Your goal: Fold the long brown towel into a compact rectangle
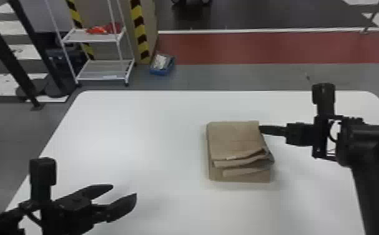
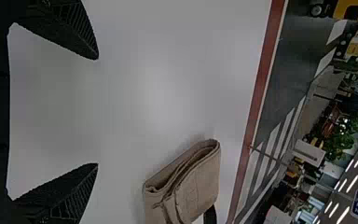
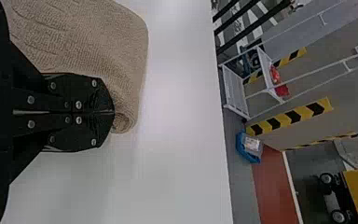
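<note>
**White table (image 1: 135, 131) is topped by one folded towel (image 1: 234, 140), its layers uneven**

One table is seen in the head view, backed by one white rack (image 1: 104, 67) with two shelves and one blue box (image 1: 160, 72) on the floor. By the two black arms, work is flanked from both sides. One brown towel is set right of the table's middle, folded into a thick, squarish stack. The side nearest the robot is stepped: at least three folded edges are fanned out above a wider bottom layer, and a bulge is formed at the near right corner. The fold appears nearly finished, with squaring and flattening probably needed.

Two grippers are counted, two fingers on each. The left gripper (image 1: 124, 190) is held over the table, well apart from the towel, its fingers (image 2: 65, 196) spread with nothing between them. The right gripper (image 1: 260, 129) is placed at the towel's far right corner, its fingers (image 3: 74, 93) pressed together; whether any cloth is pinched cannot be told.

The top layers could be dragged askew if the right gripper is moved sideways while pressed against them. The fold could be opened should cloth be snagged as that gripper is lifted. The fanned edges could be pushed farther out by a press on the bulge. One small pale tag (image 1: 231, 157) is shown at the top layer's edge.
</note>
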You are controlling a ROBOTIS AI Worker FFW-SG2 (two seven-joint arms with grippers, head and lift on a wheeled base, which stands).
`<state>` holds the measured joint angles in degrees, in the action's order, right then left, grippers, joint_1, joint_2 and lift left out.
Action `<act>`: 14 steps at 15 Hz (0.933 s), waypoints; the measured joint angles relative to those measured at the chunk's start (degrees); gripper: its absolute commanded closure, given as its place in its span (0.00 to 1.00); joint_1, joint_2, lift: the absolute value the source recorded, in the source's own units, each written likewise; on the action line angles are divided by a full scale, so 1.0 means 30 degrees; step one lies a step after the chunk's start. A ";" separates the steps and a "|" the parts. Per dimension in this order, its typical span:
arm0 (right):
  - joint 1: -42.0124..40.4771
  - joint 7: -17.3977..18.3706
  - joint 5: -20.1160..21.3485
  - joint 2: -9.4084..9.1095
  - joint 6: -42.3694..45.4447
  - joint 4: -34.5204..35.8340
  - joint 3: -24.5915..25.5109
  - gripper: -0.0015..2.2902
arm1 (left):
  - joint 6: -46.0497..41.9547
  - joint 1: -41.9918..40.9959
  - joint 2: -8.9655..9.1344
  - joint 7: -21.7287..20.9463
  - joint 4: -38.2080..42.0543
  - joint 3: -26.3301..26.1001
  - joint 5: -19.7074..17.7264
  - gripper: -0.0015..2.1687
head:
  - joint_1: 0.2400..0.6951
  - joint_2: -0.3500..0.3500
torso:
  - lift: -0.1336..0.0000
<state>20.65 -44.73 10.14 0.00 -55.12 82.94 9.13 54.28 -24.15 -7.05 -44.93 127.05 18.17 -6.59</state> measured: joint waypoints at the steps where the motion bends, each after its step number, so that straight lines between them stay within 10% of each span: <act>1: 0.0034 -0.0009 0.0022 0.0000 0.0156 -0.0069 -0.0031 0.86 | 0.0000 -0.0021 0.0019 0.0007 0.0007 -0.0014 0.0000 0.03 | 1.00 0.61 | 0.10; 3: 0.0064 -0.0302 0.0168 0.0000 0.0295 -0.0168 -0.0050 0.78 | 0.0000 -0.0036 0.0032 0.0040 0.0003 -0.0022 0.0000 0.03 | 1.00 0.61 | 0.10; 7: -0.1404 -0.4056 0.2222 0.0000 -0.0781 0.2701 -0.0049 0.01 | -0.0001 0.0015 0.0007 0.0081 -0.0022 0.0096 -0.0021 0.03 | 1.00 0.63 | 0.10; 14: -0.5556 -0.5224 0.5790 0.2652 -0.1140 1.1366 -0.2375 0.04 | -0.0001 0.0689 0.0057 0.0500 -0.0330 -0.0618 0.0045 0.03 | 1.00 0.54 | 0.10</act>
<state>3.98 -60.40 27.51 7.95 -58.54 117.04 2.00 54.28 -22.08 -6.88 -43.43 126.06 16.32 -6.46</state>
